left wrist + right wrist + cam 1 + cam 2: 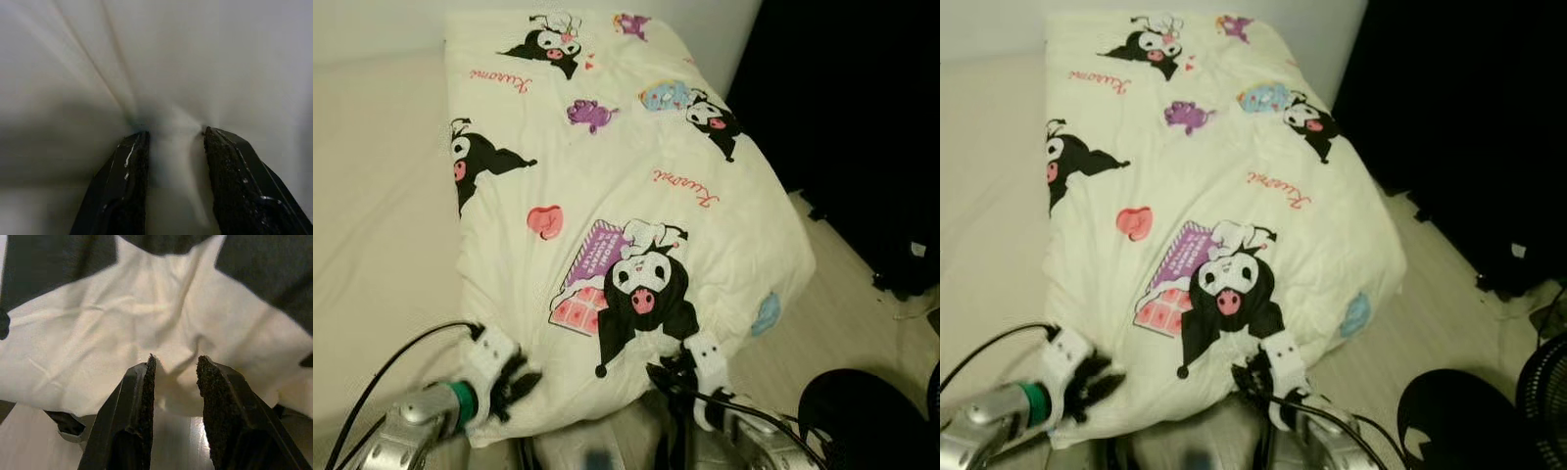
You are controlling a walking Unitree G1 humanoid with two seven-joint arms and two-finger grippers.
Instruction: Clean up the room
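Observation:
A white duvet [607, 196] printed with black cartoon figures and pink script lies folded lengthways on the bed. My left gripper [514, 382] is at its near left corner, and in the left wrist view the fingers [132, 161] pinch a ridge of the duvet [171, 73], with creases fanning out from the grip. My right gripper [671, 374] is at the near edge below the large cartoon figure. In the right wrist view its fingers [212, 387] stand open at a wrinkled fold of the duvet [161, 318].
A bare cream bed sheet [372, 196] spreads to the left of the duvet. Pale floor [842, 304] runs along the bed's right side. A dark mass [862, 98] stands at the right, with a round black object [862, 421] and a fan [1545, 401] near the bottom right.

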